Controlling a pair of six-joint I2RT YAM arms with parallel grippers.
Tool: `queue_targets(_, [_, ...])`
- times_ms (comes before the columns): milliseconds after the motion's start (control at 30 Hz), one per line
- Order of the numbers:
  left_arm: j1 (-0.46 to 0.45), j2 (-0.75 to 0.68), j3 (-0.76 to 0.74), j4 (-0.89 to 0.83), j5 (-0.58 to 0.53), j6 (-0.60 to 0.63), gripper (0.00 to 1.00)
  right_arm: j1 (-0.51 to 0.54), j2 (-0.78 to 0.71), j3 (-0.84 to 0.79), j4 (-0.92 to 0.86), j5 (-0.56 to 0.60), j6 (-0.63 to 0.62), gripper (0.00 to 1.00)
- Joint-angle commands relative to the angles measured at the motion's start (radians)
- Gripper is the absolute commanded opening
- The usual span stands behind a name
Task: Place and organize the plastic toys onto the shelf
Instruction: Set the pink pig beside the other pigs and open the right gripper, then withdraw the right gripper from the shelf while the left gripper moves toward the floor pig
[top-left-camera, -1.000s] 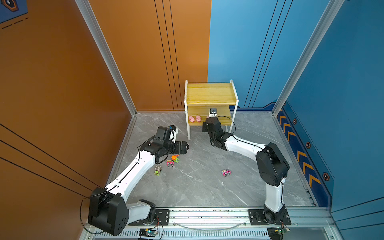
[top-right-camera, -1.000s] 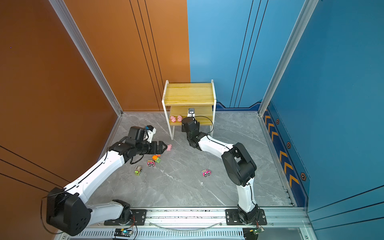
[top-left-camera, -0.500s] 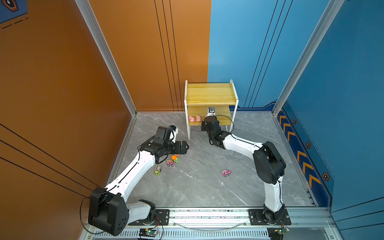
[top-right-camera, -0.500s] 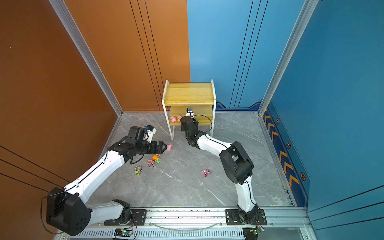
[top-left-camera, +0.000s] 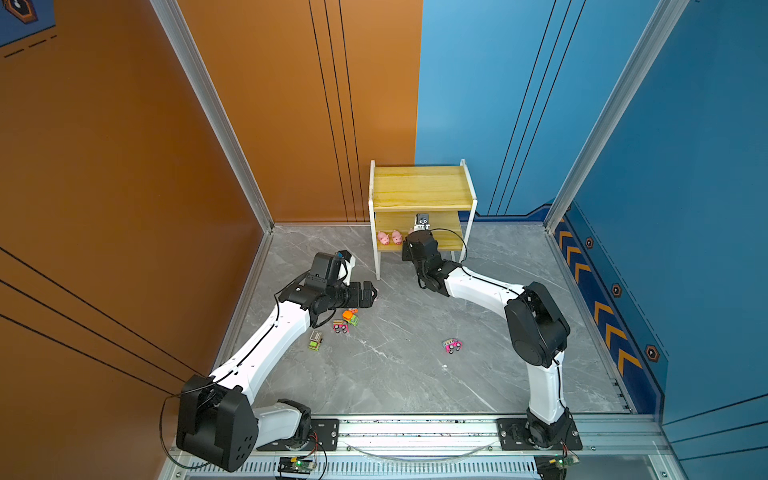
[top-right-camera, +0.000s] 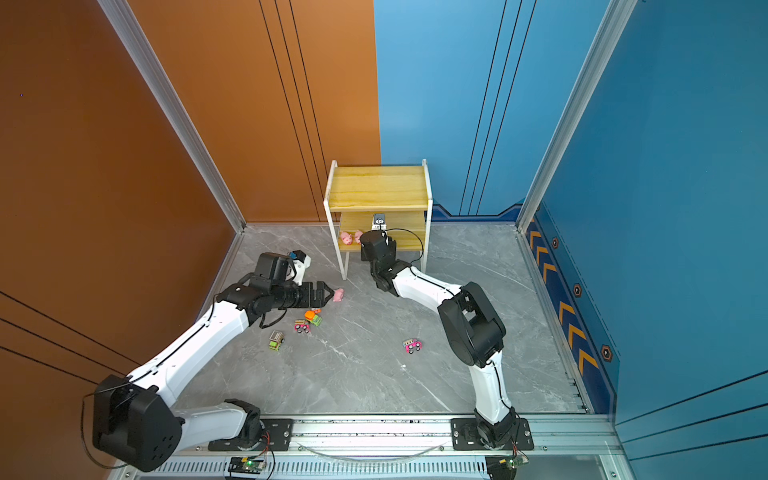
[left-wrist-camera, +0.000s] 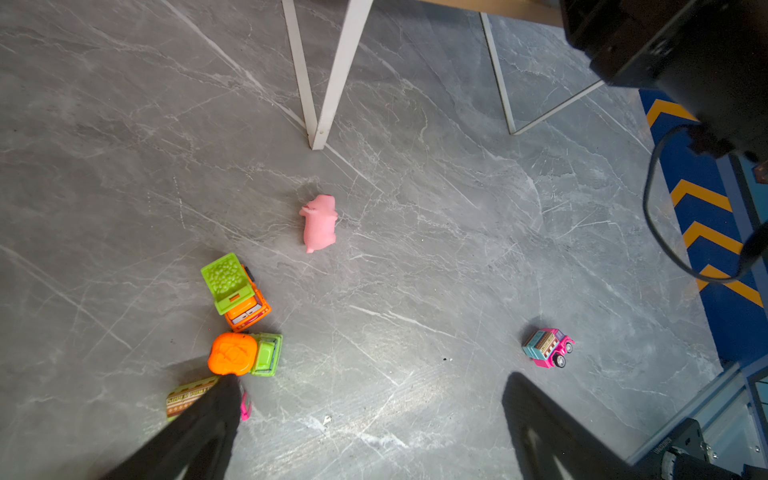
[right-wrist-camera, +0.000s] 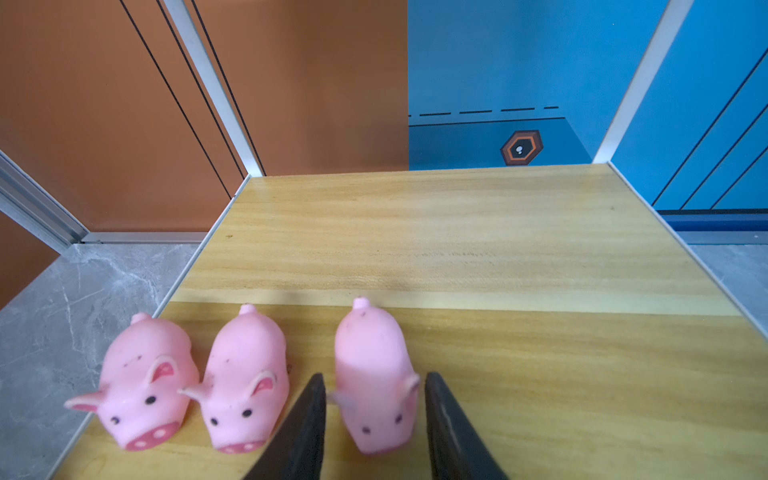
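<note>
The shelf (top-left-camera: 422, 187) stands at the back wall. Two pink pigs (right-wrist-camera: 149, 382) (right-wrist-camera: 245, 382) stand side by side on its lower board (right-wrist-camera: 540, 374). A third pig (right-wrist-camera: 370, 340) stands next to them between the fingers of my right gripper (right-wrist-camera: 375, 376), which is open with a thin gap on each side. A fourth pig (left-wrist-camera: 319, 222) lies on the floor ahead of my open left gripper (left-wrist-camera: 372, 380). A green-and-orange truck (left-wrist-camera: 235, 291), an orange-topped truck (left-wrist-camera: 245, 354) and a partly hidden truck (left-wrist-camera: 191, 397) sit beside one finger. A pink truck (left-wrist-camera: 547, 347) stands apart.
The shelf's white legs (left-wrist-camera: 328, 83) stand just beyond the floor pig. A green truck (top-left-camera: 315, 340) sits beside the left forearm. The upper board (top-right-camera: 378, 187) is bare. Orange and blue walls close in the grey floor (top-left-camera: 395, 374).
The right arm has pushed a little further in towards the shelf's lower board. The left arm and the floor toys have not moved.
</note>
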Motion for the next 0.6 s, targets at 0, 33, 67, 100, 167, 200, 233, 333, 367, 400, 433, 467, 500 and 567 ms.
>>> queue_targets(0, [0.010, -0.005, 0.012, 0.006, 0.016, -0.005, 0.99, -0.005, -0.059, 0.008, -0.025, 0.014, -0.019, 0.46])
queue_targets(33, [0.010, -0.004, 0.012, 0.006, 0.016, -0.005, 0.99, -0.005, -0.070, 0.001, -0.021, 0.013, -0.021, 0.47])
queue_targets(67, [0.009, -0.004, 0.012, 0.006, 0.015, -0.005, 0.99, -0.005, -0.082, -0.006, -0.017, 0.013, -0.024, 0.48])
queue_targets(100, [0.010, -0.005, 0.012, 0.005, 0.016, -0.004, 0.99, -0.004, -0.095, -0.013, -0.010, 0.013, -0.026, 0.50])
queue_targets(167, [0.009, -0.005, 0.010, 0.005, 0.014, -0.003, 0.99, -0.005, -0.120, -0.031, -0.002, 0.012, -0.031, 0.51])
queue_targets(200, [0.010, -0.005, 0.010, 0.005, 0.014, -0.003, 0.99, -0.005, -0.134, -0.038, 0.002, 0.010, -0.032, 0.52])
queue_targets(233, [0.009, -0.005, 0.010, 0.006, 0.013, -0.003, 0.99, -0.006, -0.145, -0.044, 0.003, 0.009, -0.034, 0.53])
queue_targets(333, [0.009, -0.006, 0.010, 0.005, 0.011, -0.003, 0.99, -0.007, -0.179, -0.065, -0.002, 0.000, -0.037, 0.55])
queue_targets(367, [0.009, -0.005, 0.010, 0.005, 0.011, -0.002, 0.99, -0.008, -0.191, -0.077, -0.007, -0.004, -0.038, 0.56])
queue_targets(400, [0.008, -0.006, 0.010, 0.005, 0.010, -0.002, 0.99, -0.009, -0.204, -0.089, -0.009, -0.009, -0.038, 0.57])
queue_targets(433, [0.008, -0.005, 0.010, 0.005, 0.010, -0.002, 0.99, -0.009, -0.214, -0.101, -0.012, -0.015, -0.038, 0.57])
queue_targets(467, [0.008, -0.004, 0.010, 0.005, 0.008, -0.002, 0.99, -0.011, -0.228, -0.118, -0.016, -0.023, -0.036, 0.58])
queue_targets(500, [0.009, -0.005, 0.009, 0.005, 0.008, -0.001, 0.99, -0.012, -0.243, -0.136, -0.020, -0.037, -0.031, 0.58])
queue_targets(567, [0.009, -0.004, 0.009, 0.006, 0.006, -0.001, 0.99, -0.015, -0.271, -0.171, -0.029, -0.075, -0.025, 0.58])
